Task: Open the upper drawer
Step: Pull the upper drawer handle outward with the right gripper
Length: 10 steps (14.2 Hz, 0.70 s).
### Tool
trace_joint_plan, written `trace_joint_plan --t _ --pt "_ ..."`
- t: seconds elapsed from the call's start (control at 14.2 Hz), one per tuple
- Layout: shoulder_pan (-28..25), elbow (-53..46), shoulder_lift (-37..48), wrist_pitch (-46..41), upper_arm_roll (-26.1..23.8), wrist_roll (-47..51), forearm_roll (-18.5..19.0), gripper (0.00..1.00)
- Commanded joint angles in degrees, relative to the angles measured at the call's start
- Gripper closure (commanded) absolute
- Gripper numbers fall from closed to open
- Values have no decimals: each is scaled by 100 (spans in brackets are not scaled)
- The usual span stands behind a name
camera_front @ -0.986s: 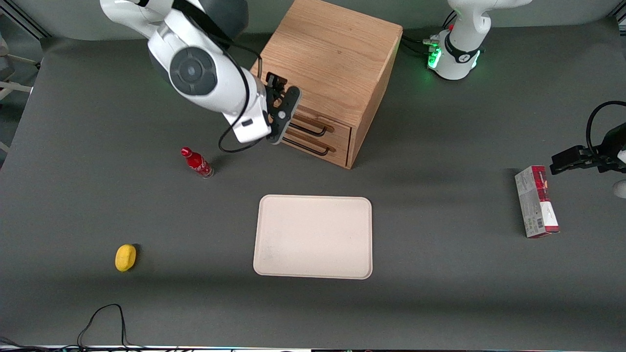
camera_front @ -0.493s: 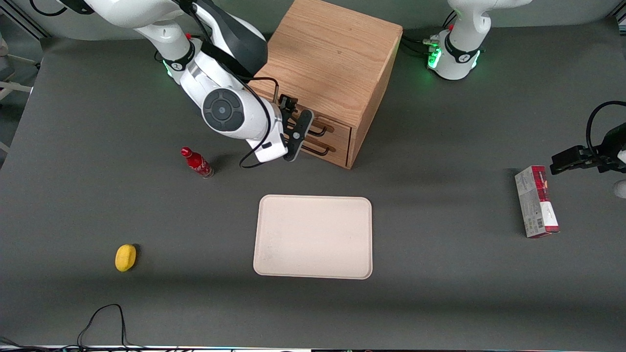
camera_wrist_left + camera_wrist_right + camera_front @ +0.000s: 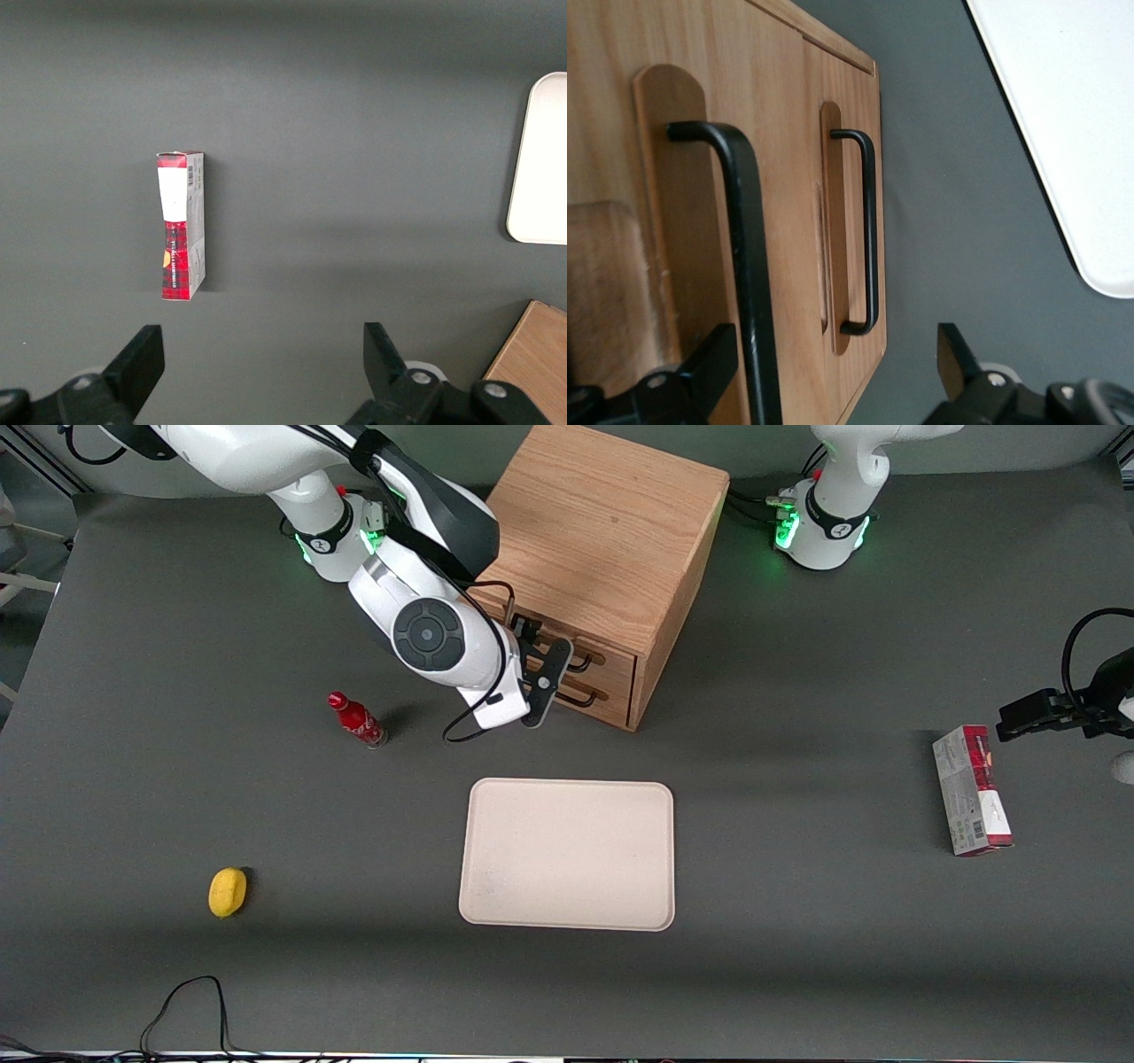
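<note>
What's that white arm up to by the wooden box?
The working arm has brought its hand up to the front of the oak cabinet, fingers open, lined up around the black handle of the upper drawer. It hasn't gripped the handle yet, and both drawers look shut. A tray, a red bottle, a yellow object and a carton sit untouched on the table.

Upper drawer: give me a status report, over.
Claw open, in front of the cabinet, fingers astride the upper drawer handle. Upper drawer shut. Nothing in the way.
</note>
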<state>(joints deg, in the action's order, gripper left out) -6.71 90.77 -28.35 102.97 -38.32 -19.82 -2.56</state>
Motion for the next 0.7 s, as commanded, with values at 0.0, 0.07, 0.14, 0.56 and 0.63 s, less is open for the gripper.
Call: trace_joint_plan --t 0.0,0.07,0.14,0.56,0.63 --pt "12 46 -56 135 -53 -92 264 0" --pt "29 2 -117 135 -53 -101 378 0" --pt "47 -103 -179 135 -44 -144 501 0" --pt "100 -1174 -759 83 359 -811 818 0" --pt "117 -1350 -864 74 499 -1013 818 0"
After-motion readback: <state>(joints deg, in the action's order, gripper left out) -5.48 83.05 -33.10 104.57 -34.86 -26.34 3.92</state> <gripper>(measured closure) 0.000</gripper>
